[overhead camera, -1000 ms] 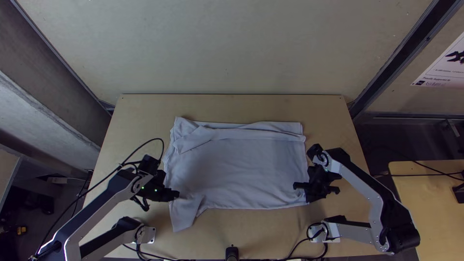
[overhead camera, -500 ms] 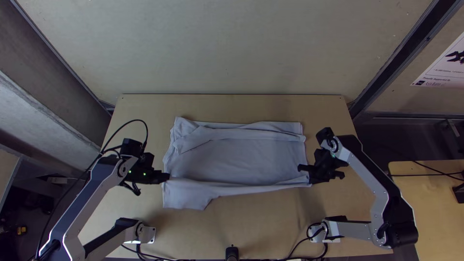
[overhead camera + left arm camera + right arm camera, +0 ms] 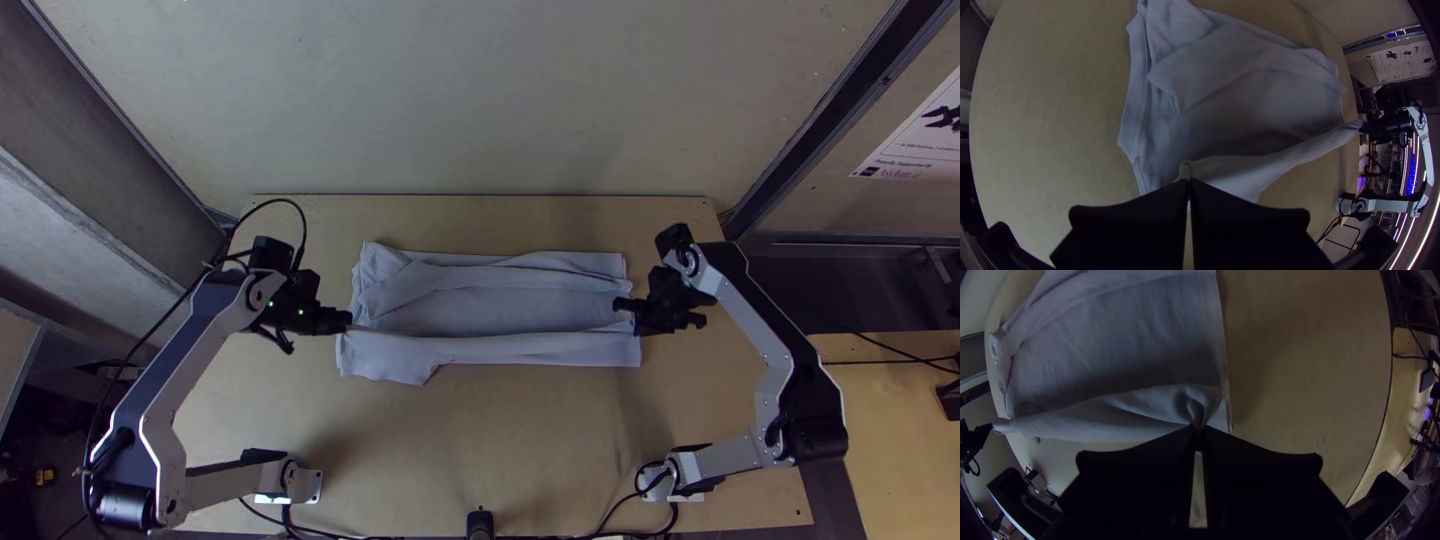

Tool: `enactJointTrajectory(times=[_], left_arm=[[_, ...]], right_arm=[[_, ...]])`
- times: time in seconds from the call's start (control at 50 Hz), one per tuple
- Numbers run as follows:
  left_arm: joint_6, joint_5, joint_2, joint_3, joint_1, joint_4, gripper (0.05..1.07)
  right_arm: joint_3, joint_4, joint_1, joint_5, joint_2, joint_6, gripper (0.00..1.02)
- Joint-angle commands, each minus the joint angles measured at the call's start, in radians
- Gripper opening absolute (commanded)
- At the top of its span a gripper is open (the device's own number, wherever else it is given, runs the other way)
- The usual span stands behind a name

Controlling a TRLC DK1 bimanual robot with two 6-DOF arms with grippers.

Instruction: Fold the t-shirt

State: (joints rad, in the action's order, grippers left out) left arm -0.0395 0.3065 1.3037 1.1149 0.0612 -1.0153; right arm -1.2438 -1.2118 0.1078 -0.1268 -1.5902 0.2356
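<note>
The shirt (image 3: pixel 500 318) lies on the table (image 3: pixel 560 450), from the centre toward 12 o'clock, a band folded over along its 12 o'clock side. At its 9 o'clock, the left gripper (image 3: pixel 348 322) is closed on one end of the near part; at 3 o'clock, the right gripper (image 3: pixel 620 305) pinches the other. Cloth stretches between them, a corner protruding at 7 o'clock.

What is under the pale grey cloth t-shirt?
The light wooden table shows around the t-shirt and presumably continues beneath; the surface directly underneath is covered and cannot be seen.
</note>
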Motion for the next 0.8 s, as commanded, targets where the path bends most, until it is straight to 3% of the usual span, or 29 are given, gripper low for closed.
enactJointTrajectory(times=[0.0,0.78], left_arm=[[0.026,0.002,0.063,0.072,-0.003,-0.014,0.08],[0.07,-0.032,0.531,0.563,-0.017,-0.014,0.08]], right_arm=[[-0.071,0.005,-0.007,0.01,-0.063,0.021,0.03],[-0.542,-0.003,-0.022,0.016,-0.439,0.036,0.03]])
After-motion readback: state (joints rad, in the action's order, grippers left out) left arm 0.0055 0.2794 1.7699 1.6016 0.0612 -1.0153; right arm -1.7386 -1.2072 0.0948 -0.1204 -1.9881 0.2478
